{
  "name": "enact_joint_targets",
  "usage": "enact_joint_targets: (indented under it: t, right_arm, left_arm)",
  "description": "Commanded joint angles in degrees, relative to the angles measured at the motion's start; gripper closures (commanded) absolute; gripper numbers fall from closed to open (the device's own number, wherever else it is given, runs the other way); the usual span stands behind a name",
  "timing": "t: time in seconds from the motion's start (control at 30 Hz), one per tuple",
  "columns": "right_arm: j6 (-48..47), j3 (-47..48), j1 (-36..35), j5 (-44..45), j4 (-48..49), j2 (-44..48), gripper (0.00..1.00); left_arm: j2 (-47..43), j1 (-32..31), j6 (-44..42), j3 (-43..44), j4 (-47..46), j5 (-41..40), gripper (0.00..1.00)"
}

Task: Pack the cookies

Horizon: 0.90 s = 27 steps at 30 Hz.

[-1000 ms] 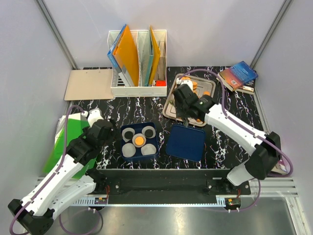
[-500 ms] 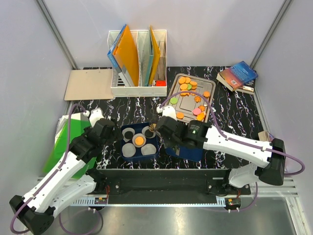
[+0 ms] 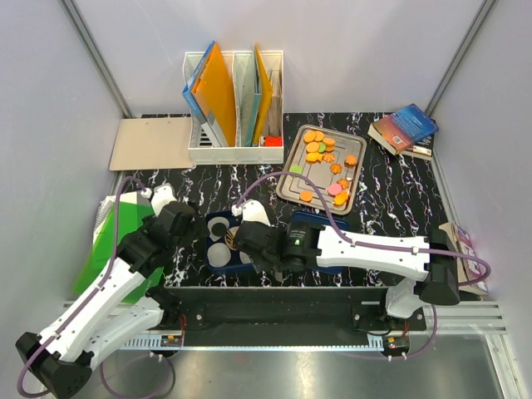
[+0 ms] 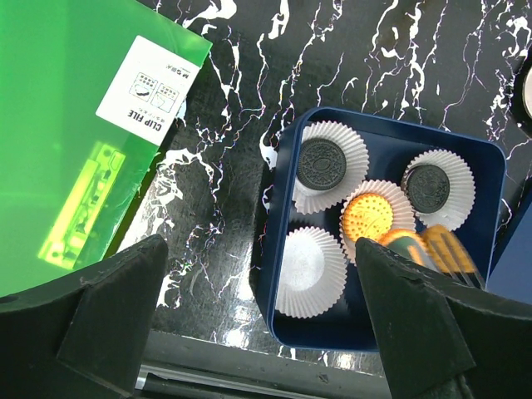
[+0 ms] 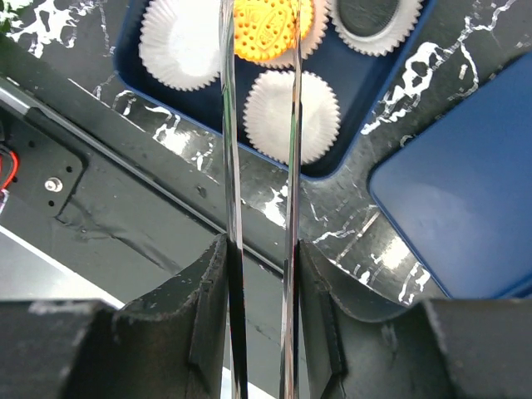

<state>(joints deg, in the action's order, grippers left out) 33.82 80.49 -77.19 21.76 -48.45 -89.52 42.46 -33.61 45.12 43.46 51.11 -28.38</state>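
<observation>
We see a black table point(image 4: 399, 66) veined with white marbling. The box point(image 4: 276, 233) is navy blue, its pleated paper cups point(image 4: 309, 262) white. Two black cookies point(image 4: 322, 162) carry an embossed pattern; the orange cookie point(image 4: 367, 216) is dotted. At the frame's left, a folder point(image 4: 58, 125) is translucent green with a white label. The tongs point(image 5: 229, 166) are silver.
</observation>
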Motion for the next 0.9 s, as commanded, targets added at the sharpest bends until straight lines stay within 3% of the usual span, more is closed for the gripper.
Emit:
enact_joint_targets:
  t: [0.0,0.37,0.87]
  right_arm:
    - [-1.1,4.8,-0.4,-1.3,3.7,-1.4,0.64]
    - [-2.7,8.9,-2.4,-3.4,3.7,-5.0,0.64]
    - [-1.3,6.7,-2.8,-4.1,3.4,-5.0,0.64]
  left_arm:
    - [-1.4,0.1,0.9,0.2,-0.6,-1.4,0.01]
    - [-1.8,0.1,1.7,0.1,0.0,-2.2,0.01]
    - [-1.5,0.2,1.7,0.0,-0.1,-2.3,0.01]
